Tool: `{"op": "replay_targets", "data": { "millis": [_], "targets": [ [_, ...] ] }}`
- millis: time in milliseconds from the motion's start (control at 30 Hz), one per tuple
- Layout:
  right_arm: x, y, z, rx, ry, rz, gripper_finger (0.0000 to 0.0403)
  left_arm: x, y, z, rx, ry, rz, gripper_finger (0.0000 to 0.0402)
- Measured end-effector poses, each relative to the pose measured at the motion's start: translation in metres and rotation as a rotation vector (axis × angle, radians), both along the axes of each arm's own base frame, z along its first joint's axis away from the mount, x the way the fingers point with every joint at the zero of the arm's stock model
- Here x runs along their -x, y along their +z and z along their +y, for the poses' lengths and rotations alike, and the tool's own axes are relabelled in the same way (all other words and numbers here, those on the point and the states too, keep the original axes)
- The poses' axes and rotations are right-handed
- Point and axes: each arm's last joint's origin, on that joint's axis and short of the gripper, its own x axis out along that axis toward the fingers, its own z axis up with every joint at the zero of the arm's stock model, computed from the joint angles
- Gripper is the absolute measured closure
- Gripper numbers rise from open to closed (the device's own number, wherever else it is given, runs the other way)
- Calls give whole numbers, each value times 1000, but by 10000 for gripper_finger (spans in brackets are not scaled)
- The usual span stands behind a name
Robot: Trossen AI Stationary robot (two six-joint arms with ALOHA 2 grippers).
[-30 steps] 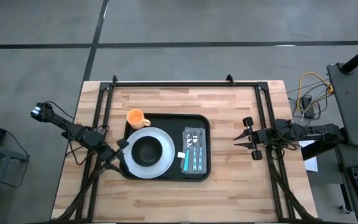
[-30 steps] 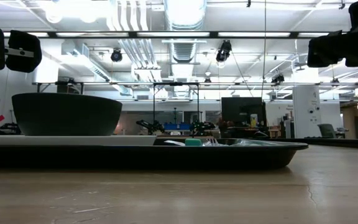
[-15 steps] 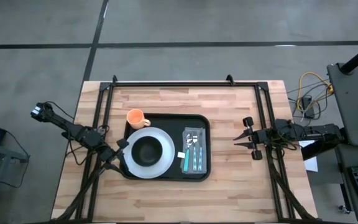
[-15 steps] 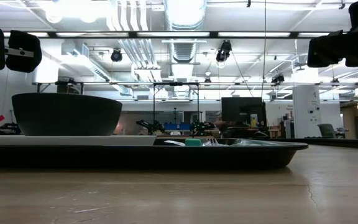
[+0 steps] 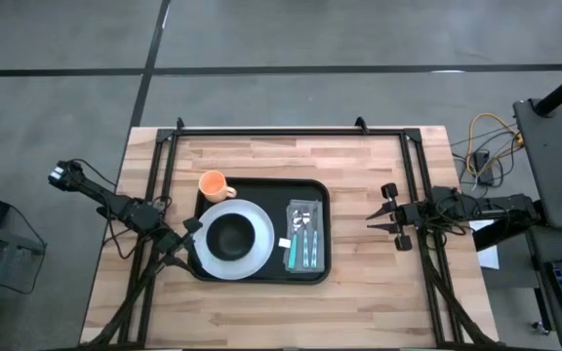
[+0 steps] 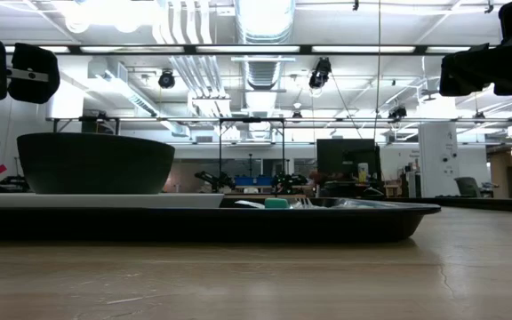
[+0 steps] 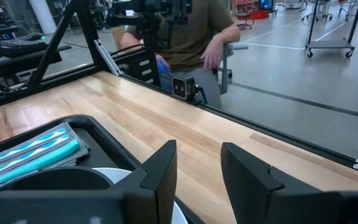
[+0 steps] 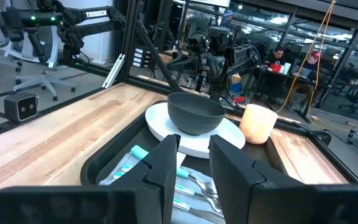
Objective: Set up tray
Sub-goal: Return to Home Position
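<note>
While the black tray point(image 5: 266, 191) lies flat in the middle of the wooden table point(image 5: 261, 156), we see its load most clearly from above. On its left half sits a white plate point(image 5: 260, 255) with a dark bowl point(image 5: 230, 235) standing on it; we make out nothing inside the bowl. On its right half a grey napkin point(image 5: 318, 224) carries the cutlery point(image 5: 305, 253), teal handles side by side. An orange mug point(image 5: 212, 184) stands at the tray's far left corner, just beside the plate; we cannot tell whether it sits inside the rim.

The left gripper point(image 5: 189, 234) hovers at the tray's left edge, its fingers apart and holding nothing. The right gripper point(image 5: 374, 222) waits well to the tray's right, likewise parted and empty.

Only the low view gives us the tray's shallow profile, with the bowl rising above the plate. The left wrist view shows a seated person point(image 7: 191, 37) beyond the table.
</note>
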Motion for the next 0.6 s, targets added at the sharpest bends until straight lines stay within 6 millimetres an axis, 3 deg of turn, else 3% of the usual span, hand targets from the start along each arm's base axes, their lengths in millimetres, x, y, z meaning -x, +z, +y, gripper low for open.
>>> {"op": "replay_targets", "data": {
  "millis": [600],
  "targets": [
    [0, 0, 0, 0, 0, 0, 330, 0, 0, 0, 0, 0, 0, 295]
  ]
}}
